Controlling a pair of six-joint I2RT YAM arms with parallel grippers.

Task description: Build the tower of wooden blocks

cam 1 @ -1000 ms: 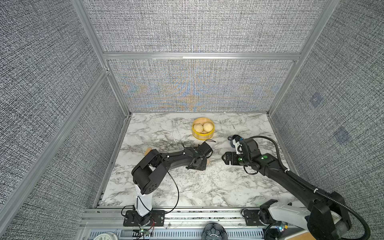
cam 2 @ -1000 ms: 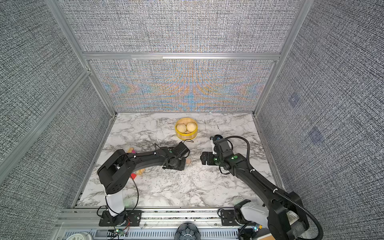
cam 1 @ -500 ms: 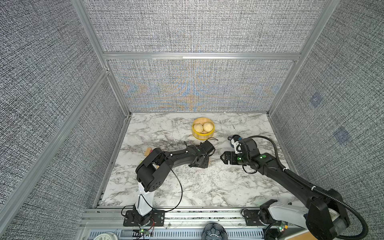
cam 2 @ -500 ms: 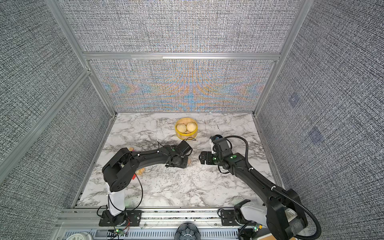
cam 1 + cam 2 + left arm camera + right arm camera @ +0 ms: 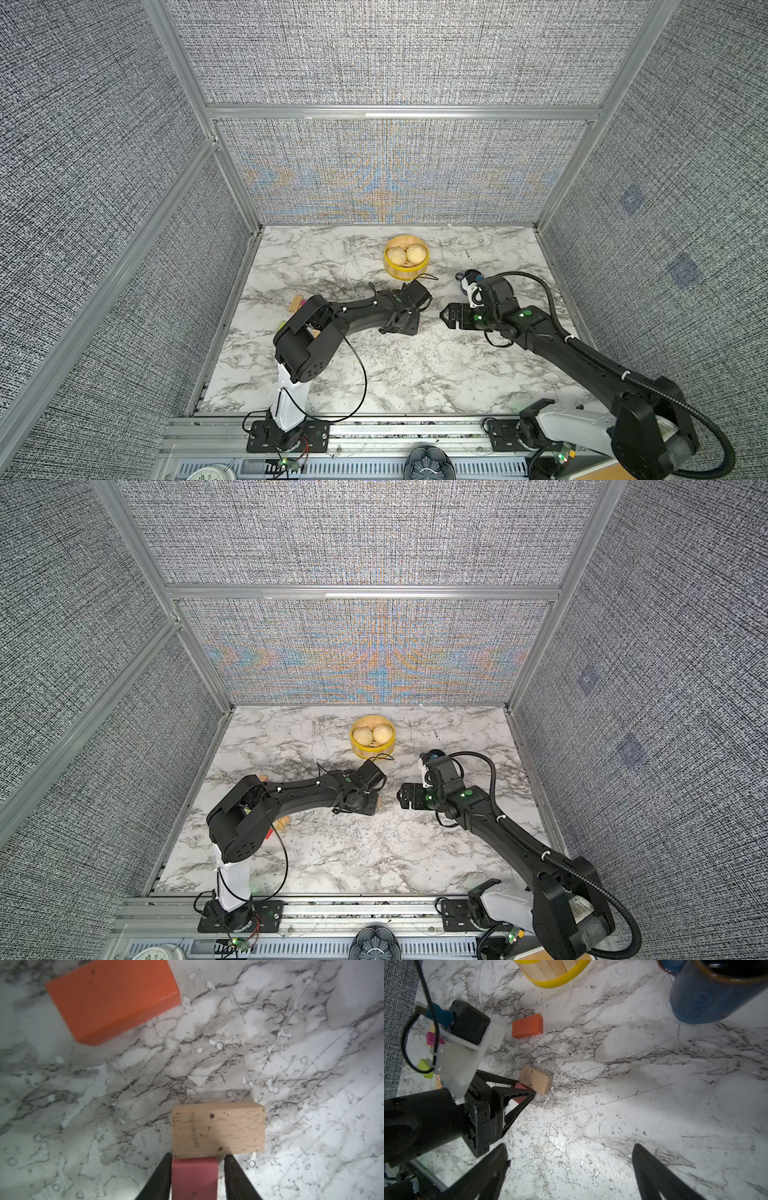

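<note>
Here, the pink block [image 5: 194, 1176]: you find it near the middle of the desk [image 5: 415, 374], between the two fingers [image 5: 160, 1178] of your left hand [image 5: 197, 1156].
Left hand: partly open around the pink block. One finger lies against the block's side and a narrow gap shows at the other, so you see no firm hold.
Tan block [image 5: 218, 1128]: a plain wooden slab lying flat just past the fingertips, touching the end of the pink block.
Orange block [image 5: 112, 999]: flat on the desk, apart from the tan block, on the side toward the steamer basket [image 5: 405, 272].
Magenta block [image 5: 432, 1040] and lime block [image 5: 424, 1066]: loose toward the desk's left edge, partly hidden behind your left arm.
Right hand [image 5: 570, 1147]: spread wide, holding nothing, hovering over marble and facing the left hand.
Mug [image 5: 708, 999]: dark blue, standing beside your right wrist, well apart from the blocks.
</note>
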